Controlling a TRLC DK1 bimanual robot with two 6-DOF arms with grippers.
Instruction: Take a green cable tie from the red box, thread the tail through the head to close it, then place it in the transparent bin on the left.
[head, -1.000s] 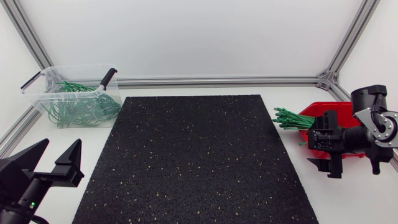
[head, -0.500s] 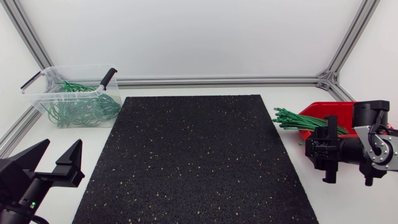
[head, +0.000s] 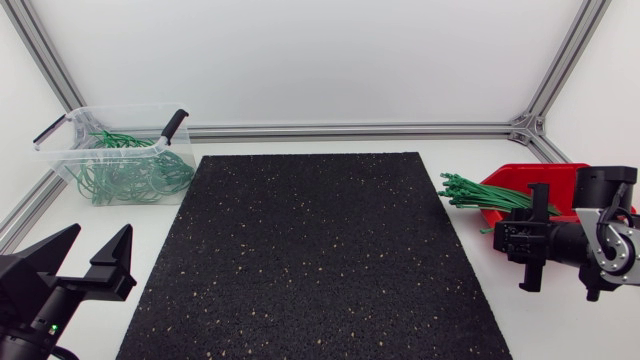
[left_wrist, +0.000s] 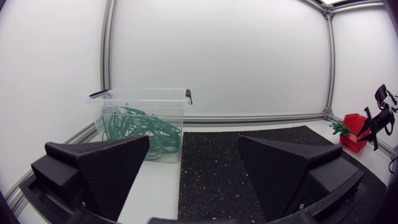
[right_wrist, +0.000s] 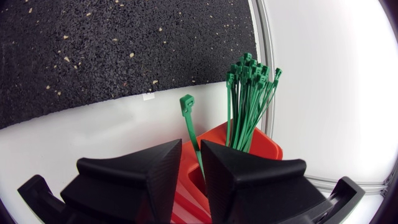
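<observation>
The red box (head: 530, 178) sits at the table's right edge with a bundle of green cable ties (head: 470, 192) sticking out of it toward the mat. My right gripper (head: 535, 238) hangs over the box's near side. In the right wrist view its fingers (right_wrist: 149, 174) stand a narrow gap apart. A single green tie (right_wrist: 189, 121) runs up from between them, beside the bundle (right_wrist: 249, 99) and over the red box (right_wrist: 252, 148). The transparent bin (head: 120, 155) at the back left holds several closed ties. My left gripper (head: 100, 238) rests open and empty at the front left (left_wrist: 194, 142).
A black speckled mat (head: 310, 260) covers the middle of the table. Aluminium frame bars run along the back and side edges. The bin (left_wrist: 143, 115) stands ahead of my left gripper, with its black handles raised.
My right gripper's fingers have come from wide apart to a narrow gap around the single tie. The right arm has shifted slightly toward the table's right edge. The left arm is still.
</observation>
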